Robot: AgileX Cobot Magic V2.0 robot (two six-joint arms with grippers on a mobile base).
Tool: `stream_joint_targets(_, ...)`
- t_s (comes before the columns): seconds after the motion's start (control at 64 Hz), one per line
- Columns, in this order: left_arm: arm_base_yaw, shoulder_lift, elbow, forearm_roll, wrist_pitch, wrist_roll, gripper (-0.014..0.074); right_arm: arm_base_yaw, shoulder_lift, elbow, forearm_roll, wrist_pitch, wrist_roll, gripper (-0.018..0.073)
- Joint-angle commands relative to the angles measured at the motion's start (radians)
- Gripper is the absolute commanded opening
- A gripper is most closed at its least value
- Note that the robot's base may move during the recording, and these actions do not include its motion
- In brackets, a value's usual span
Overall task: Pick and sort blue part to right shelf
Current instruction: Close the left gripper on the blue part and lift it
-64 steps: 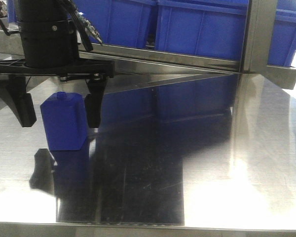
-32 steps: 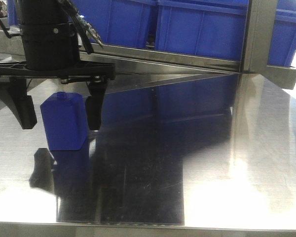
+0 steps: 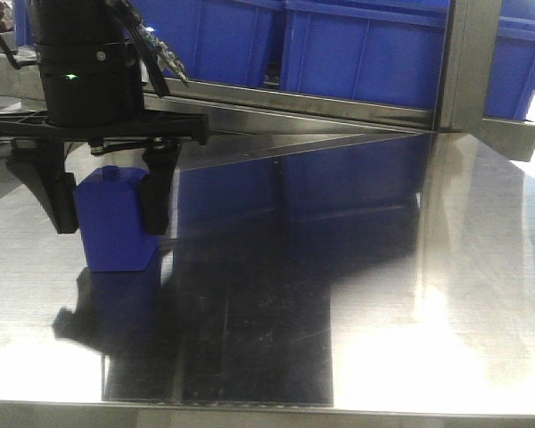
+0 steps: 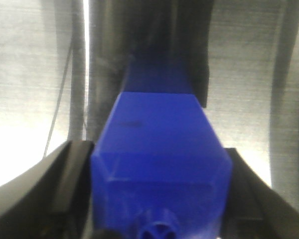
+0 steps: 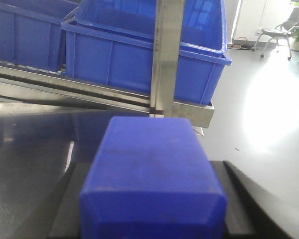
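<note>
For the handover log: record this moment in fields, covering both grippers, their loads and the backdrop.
left gripper: shut on the matte-blue bottle-shaped block with a small round cap, standing on the reflective steel table
right gripper: shut on a second blue rectangular block, cap not visible
backdrop: blue plastic bins on a steel shelf
</note>
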State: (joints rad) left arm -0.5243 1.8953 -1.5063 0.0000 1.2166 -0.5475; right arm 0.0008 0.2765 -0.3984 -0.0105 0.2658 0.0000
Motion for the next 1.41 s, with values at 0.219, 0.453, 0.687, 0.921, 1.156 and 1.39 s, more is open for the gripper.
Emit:
stream_joint_targets(0.219, -0.004, -0.046, -0.030, 0.000, 0.020, -0.010, 0.0342, -0.006, 0.007, -0.031, -0.002, -0.096, -0.008, 0.0421)
stream_joint_targets(0.453, -0.004, -0.084, -0.030, -0.009, 0.014, -0.004, 0.0333, -0.006, 0.007, -0.031, -0.002, -0.096, -0.008, 0.0421)
stream_joint_targets(0.687, -0.003, -0.194, -0.012, -0.124, -0.063, 0.326, 0.0334, -0.006, 0.007, -0.031, -0.002, -0.096, -0.008, 0.0421)
stream_joint_targets(0.921, -0.001, -0.342, 0.105, -0.162, -0.263, 0.529, 0.0333, -0.006, 0.007, -0.031, -0.002, -0.096, -0.008, 0.0421)
stream_joint_targets(1.156, 0.043, -0.531, 0.323, -0.233, -0.537, 0.713, 0.0333, -0.006, 0.007, -0.031, -0.002, -0.096, -0.008, 0.0421)
stream_joint_targets(1.39, 0.138, -0.739, 0.526, -0.233, -0.736, 0.718, 0.0333, -0.006, 0.007, -0.031, -0.002, -0.096, -0.008, 0.0421)
